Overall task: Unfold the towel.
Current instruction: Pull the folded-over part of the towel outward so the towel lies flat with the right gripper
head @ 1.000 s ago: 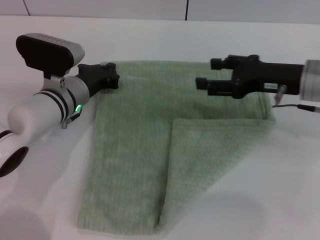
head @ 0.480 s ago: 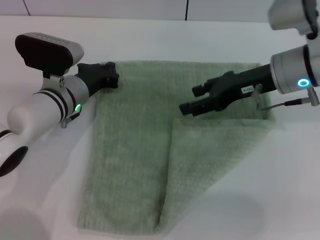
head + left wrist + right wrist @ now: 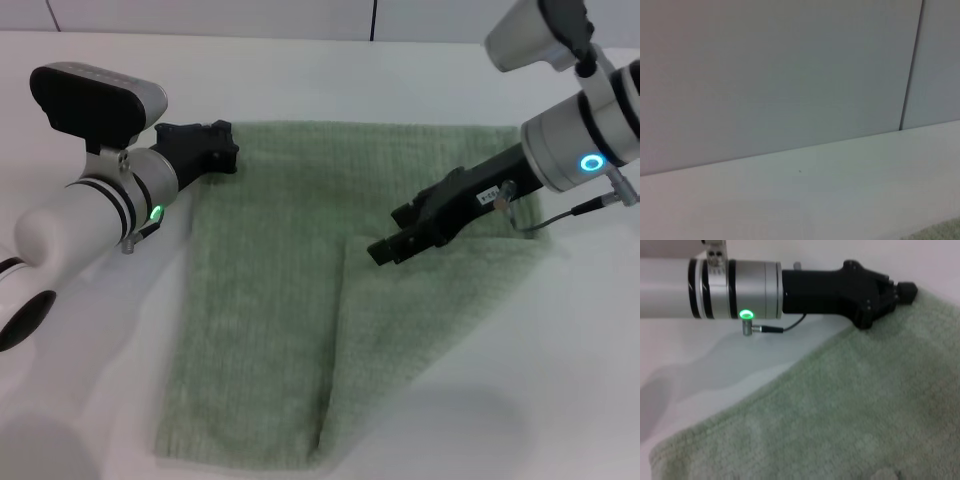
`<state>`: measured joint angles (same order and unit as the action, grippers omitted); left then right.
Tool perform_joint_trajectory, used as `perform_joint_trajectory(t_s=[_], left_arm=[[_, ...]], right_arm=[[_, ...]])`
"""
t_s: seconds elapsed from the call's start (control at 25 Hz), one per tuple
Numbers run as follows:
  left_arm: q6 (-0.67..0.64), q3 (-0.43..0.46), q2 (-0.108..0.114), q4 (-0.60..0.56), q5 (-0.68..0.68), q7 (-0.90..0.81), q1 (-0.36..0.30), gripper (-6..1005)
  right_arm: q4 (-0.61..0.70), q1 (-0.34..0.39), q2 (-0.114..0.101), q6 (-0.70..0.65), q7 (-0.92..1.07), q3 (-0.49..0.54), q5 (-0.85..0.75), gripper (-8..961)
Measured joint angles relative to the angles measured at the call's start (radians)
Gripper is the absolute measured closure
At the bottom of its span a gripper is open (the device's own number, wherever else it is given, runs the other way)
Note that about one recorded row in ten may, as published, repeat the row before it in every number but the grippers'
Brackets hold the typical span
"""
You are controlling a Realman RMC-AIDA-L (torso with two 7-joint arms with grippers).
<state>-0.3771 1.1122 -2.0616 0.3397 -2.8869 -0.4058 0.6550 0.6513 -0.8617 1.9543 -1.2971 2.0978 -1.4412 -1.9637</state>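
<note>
The pale green towel (image 3: 270, 300) lies flat on the white table. Its right part is folded over as a triangular flap (image 3: 420, 320) whose corner points at the towel's middle. My left gripper (image 3: 228, 150) sits at the towel's far left corner, shut on the corner; it also shows in the right wrist view (image 3: 902, 290) at the towel's edge (image 3: 840, 415). My right gripper (image 3: 390, 235) is open and empty. It tilts down over the towel, just right of the flap's upper corner.
The white table (image 3: 90, 380) surrounds the towel on all sides. A grey wall with a dark seam (image 3: 910, 70) stands behind the table. A thin cable (image 3: 570, 212) hangs from my right wrist above the towel's right edge.
My right gripper has swung from above the towel's far right part down and nearer, toward the flap's corner, tilting downward. My left arm has not moved.
</note>
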Motion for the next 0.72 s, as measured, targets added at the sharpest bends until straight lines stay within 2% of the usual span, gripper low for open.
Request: perform_joint_trajectory(t_s=[0.12,0.16,0.32,0.44,0.56,0.64,0.68,0.72], left_arm=[[0.000,0.000,0.000,0.006,0.000,0.000,0.000,1000],[0.000,0.000,0.000,0.006,0.000,0.000,-0.001,1000],[0.000,0.000,0.001,0.008,0.000,0.001,-0.002,1000],[0.000,0.000,0.001,0.008,0.000,0.001,-0.001,1000],[0.000,0.000,0.002,0.008,0.000,0.001,0.000,1000],[0.000,0.000,0.002,0.009,0.000,0.001,0.000,1000],[0.000,0.000,0.002,0.009,0.000,0.001,0.000,1000],[0.000,0.000,0.002,0.009,0.000,0.001,0.000,1000]], right_arm=[[0.000,-0.008,0.021,0.021,-0.007,-0.001,-0.052,197],[0.000,-0.008,0.021,0.021,-0.007,-0.001,-0.052,197],[-0.003,-0.017,0.043,0.060,-0.025,-0.008,-0.073,197],[-0.005,-0.017,0.066,0.086,-0.056,-0.009,-0.074,197],[-0.012,-0.018,0.073,0.101,-0.063,-0.010,-0.076,198],[-0.020,-0.023,0.087,0.127,-0.063,-0.011,-0.096,198],[-0.020,-0.023,0.087,0.127,-0.063,-0.011,-0.096,198],[-0.021,-0.025,0.098,0.145,-0.062,-0.011,-0.118,198]])
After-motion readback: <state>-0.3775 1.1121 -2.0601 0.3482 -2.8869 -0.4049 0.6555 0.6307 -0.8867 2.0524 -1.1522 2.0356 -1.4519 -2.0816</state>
